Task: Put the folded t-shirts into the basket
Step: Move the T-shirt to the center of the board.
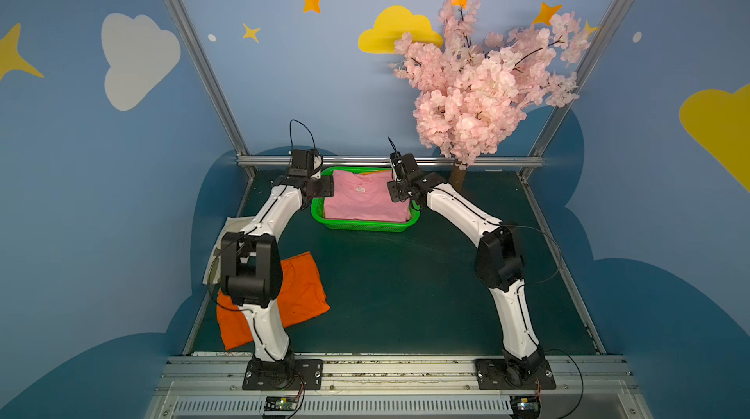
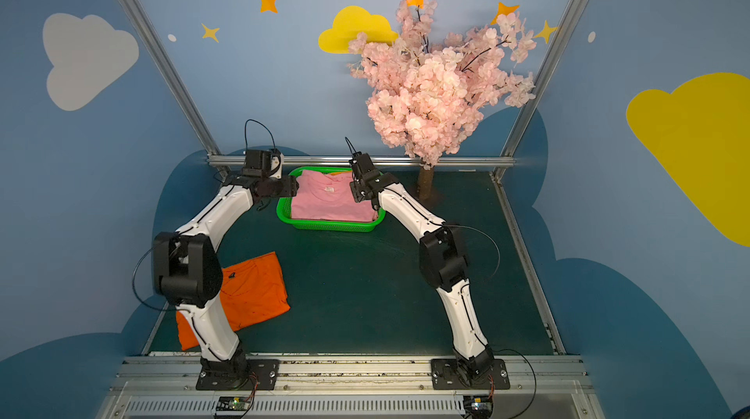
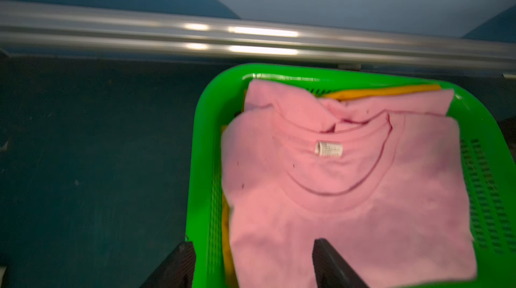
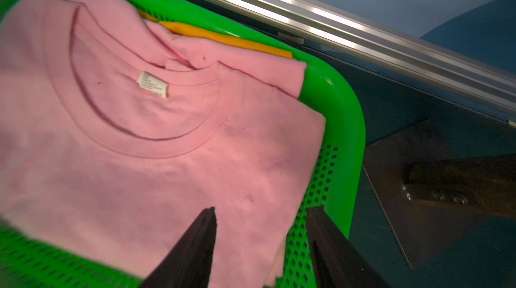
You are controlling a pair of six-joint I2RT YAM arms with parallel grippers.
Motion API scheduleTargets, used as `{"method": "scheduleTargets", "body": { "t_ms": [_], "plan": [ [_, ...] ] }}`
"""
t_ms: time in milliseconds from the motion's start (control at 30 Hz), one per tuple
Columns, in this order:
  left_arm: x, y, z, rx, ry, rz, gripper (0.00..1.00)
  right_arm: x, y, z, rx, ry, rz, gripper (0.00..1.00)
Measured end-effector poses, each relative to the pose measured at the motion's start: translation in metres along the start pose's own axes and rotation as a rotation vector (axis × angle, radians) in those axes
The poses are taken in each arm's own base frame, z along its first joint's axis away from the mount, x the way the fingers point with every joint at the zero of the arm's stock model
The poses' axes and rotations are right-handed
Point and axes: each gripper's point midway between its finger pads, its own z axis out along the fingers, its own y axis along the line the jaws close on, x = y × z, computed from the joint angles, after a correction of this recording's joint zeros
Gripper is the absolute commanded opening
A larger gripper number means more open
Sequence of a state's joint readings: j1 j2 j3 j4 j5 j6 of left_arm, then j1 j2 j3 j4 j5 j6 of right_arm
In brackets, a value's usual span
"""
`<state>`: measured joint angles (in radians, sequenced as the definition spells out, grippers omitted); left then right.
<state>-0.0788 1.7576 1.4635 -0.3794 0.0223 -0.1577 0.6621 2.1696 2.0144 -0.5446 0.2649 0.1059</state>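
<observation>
Spread empty left fingers and right fingers flank pink t-shirt in basket, collar toward rear rail.

Soft, even light across both top views, hardly a shadow on the mat. It's crisp in the centre, though the posts splay wide toward the edges. Wrist views run dimmer: white glare streaks on the rail, the pink shirt and basket smeared with blur, the right gripper dark and out of focus.
</observation>
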Motion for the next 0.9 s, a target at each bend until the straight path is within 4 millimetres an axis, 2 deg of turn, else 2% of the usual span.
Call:
{"method": "scheduleTargets", "body": {
  "t_ms": [67, 133, 267, 400, 533, 600, 733, 900],
  "plan": [
    [0.017, -0.003, -0.027, 0.018, -0.029, -0.031, 0.73, 0.001, 0.011, -0.026, -0.039, -0.011, -0.009, 0.68],
    [0.04, -0.003, -0.044, 0.026, -0.043, -0.06, 0.77, 0.004, 0.021, -0.051, -0.075, -0.023, -0.012, 0.73],
    [0.102, 0.006, -0.05, -0.003, 0.005, -0.096, 0.84, 0.026, 0.038, -0.084, -0.136, -0.011, -0.015, 0.8],
    [0.176, 0.024, -0.046, -0.075, 0.114, -0.136, 0.87, 0.068, 0.05, -0.094, -0.177, 0.046, -0.018, 0.84],
    [0.223, 0.033, -0.043, -0.121, 0.184, -0.175, 0.87, 0.112, 0.057, -0.094, -0.194, 0.122, -0.024, 0.85],
    [0.236, 0.032, -0.042, -0.121, 0.205, -0.194, 0.88, 0.128, 0.057, -0.095, -0.197, 0.15, -0.021, 0.85],
    [0.254, 0.026, -0.035, -0.105, 0.239, -0.224, 0.88, 0.142, 0.052, -0.103, -0.197, 0.16, 0.0, 0.85],
    [0.251, 0.011, -0.024, -0.089, 0.218, -0.225, 0.87, 0.147, 0.044, -0.111, -0.2, 0.15, 0.04, 0.85]
  ]
}}
